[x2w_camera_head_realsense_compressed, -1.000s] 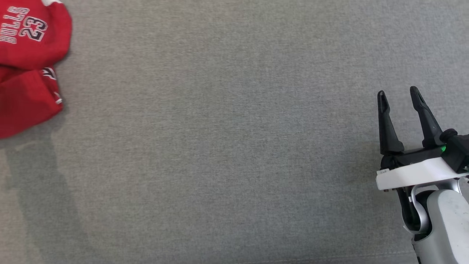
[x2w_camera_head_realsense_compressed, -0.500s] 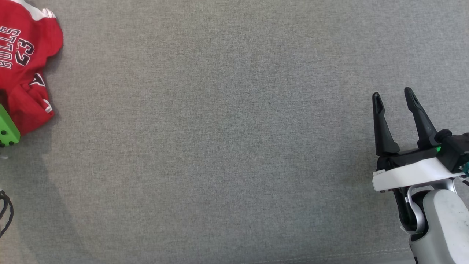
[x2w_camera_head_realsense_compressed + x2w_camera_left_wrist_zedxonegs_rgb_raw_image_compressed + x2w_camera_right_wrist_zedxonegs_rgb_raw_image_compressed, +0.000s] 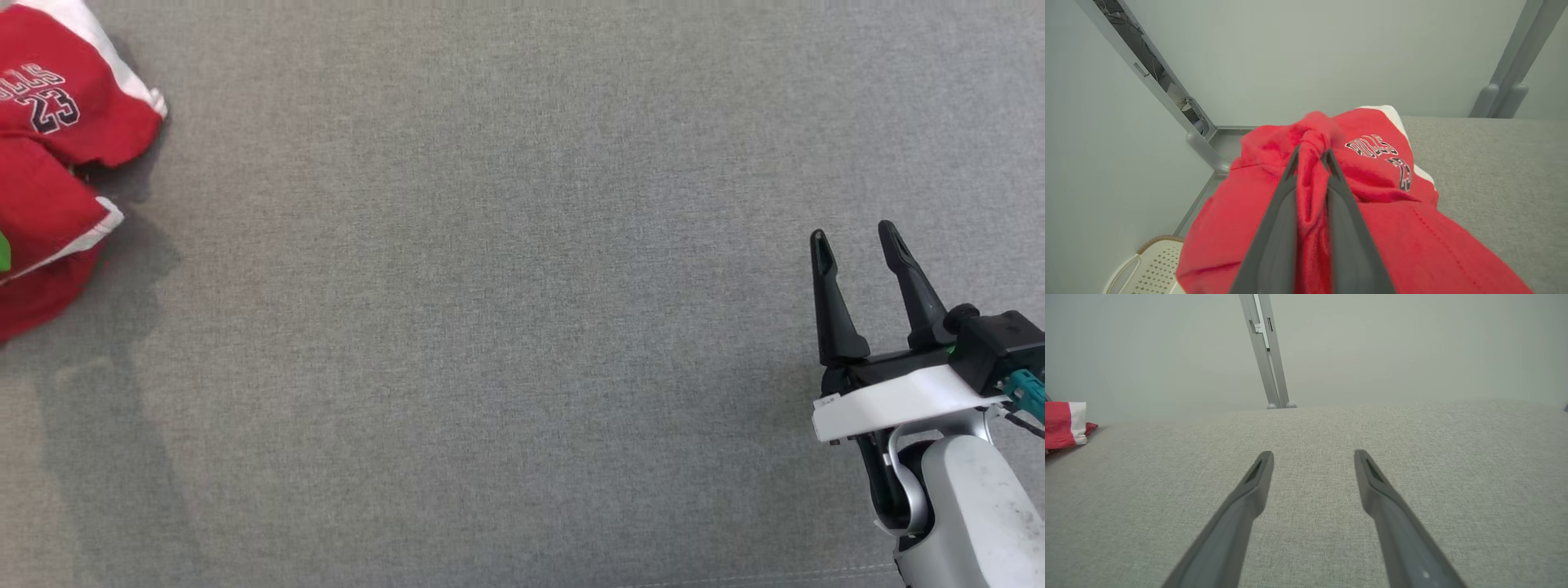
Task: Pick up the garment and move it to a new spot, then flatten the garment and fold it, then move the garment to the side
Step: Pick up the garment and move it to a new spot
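The garment (image 3: 57, 163) is a red jersey with white trim and the number 23, bunched at the far left of the grey cloth surface (image 3: 506, 310). In the left wrist view my left gripper (image 3: 1310, 157) is shut on a pinched fold of the garment (image 3: 1372, 196), which is raised into a peak between the fingers. My right gripper (image 3: 853, 237) hovers open at the right side of the surface, far from the garment, with nothing between its fingers (image 3: 1257, 473). A red and white edge of the garment (image 3: 1065, 422) shows at the left of the right wrist view.
A pale wall and a grey metal post (image 3: 1265, 355) stand behind the surface. A white perforated basket (image 3: 1147, 265) sits low beside the surface's left edge. Grey frame posts (image 3: 1506, 90) rise at the far corner.
The left gripper has closed on the garment and the garment's shape has changed, with a white-trimmed fold now lifted. The head view has shifted slightly, so the right gripper sits lower in the picture.
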Controlling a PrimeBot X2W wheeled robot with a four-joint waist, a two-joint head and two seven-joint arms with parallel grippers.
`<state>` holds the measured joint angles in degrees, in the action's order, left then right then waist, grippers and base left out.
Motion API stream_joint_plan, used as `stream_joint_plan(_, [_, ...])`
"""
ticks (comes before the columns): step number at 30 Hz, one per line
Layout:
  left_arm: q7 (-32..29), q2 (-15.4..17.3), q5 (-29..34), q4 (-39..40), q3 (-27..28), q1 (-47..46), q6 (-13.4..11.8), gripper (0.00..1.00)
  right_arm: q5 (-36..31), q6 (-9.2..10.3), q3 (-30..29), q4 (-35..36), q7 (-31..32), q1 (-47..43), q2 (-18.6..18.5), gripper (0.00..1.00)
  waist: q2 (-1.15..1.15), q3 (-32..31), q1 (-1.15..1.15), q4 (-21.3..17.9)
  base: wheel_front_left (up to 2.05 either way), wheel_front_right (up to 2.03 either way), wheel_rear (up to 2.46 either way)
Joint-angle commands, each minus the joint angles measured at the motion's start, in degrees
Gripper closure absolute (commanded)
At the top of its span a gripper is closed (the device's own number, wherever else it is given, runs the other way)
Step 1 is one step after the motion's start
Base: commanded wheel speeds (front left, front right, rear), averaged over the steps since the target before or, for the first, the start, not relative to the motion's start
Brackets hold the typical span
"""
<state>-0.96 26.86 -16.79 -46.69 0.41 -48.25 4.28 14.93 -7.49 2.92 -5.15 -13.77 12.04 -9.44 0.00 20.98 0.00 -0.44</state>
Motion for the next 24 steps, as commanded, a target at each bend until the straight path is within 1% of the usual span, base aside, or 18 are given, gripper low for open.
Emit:
stream_joint_plan(1, [1.1,0.7,0.8,1.2,-0.2,-1.6,-0.3,1.0,0.4,0.0,0.1,-0.5,-0.4,-0.6,0.3,0.0,0.0,-2.3,0.0,0.3,0.0,0.0,0.0])
stream_joint_plan(6, [2.9,0.6,1.7,6.8,-1.9,-4.0,-0.1,1.0,0.8,0.0,0.3,-2.1,-0.8,-1.4,1.2,0.0,0.0,-5.1,0.0,0.0,0.0,0.0,0.0])
stream_joint_plan(13, [0.1,-1.2,2.7,18.3,-5.2,-7.1,0.5,1.0,1.5,0.0,0.3,-4.2,-1.3,-2.2,2.6,0.0,0.0,-8.1,0.0,-2.3,0.0,0.0,0.0])
stream_joint_plan(19, [-4.4,-3.7,2.4,29.5,-8.7,-9.8,1.0,1.0,2.0,0.0,0.4,-5.6,-1.4,-2.2,3.8,0.0,0.0,-9.5,0.0,-6.1,0.0,0.0,0.0])
stream_joint_plan(24, [-7.4,-7.6,1.1,35.1,-12.0,-12.6,1.3,1.0,2.5,0.0,0.4,-5.8,-1.4,-1.9,4.7,0.0,0.0,-9.8,0.0,-10.2,0.0,0.0,0.0])
